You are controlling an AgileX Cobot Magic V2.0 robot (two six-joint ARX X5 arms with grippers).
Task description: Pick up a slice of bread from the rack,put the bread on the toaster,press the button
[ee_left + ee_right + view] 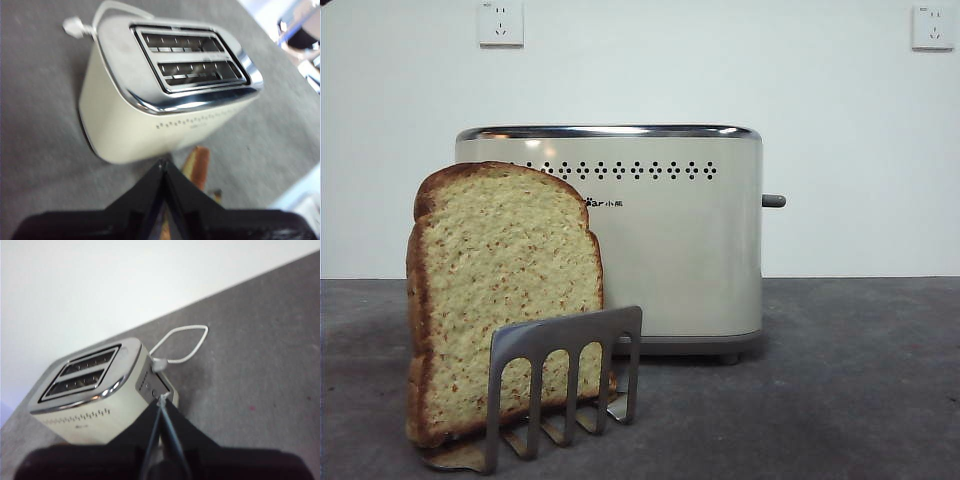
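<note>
The left gripper (163, 167) hangs above the table (40, 150) with its fingers (145, 187) pressed together at the tips, holding nothing. Below it lies the toaster (130, 115), both slots empty, and past the fingertips the brown crust of the slice of bread (200, 162) shows. The right gripper (161, 402) also hovers clear, its fingers (172, 430) closed to a thin seam and empty, above the toaster's narrow end, where a white cord (182, 342) loops on the table.

From the front, the slice of bread (505, 290) stands upright in the rack (565, 375), just before the toaster (670, 240). The button (774, 201) sticks out of the toaster's narrow side.
</note>
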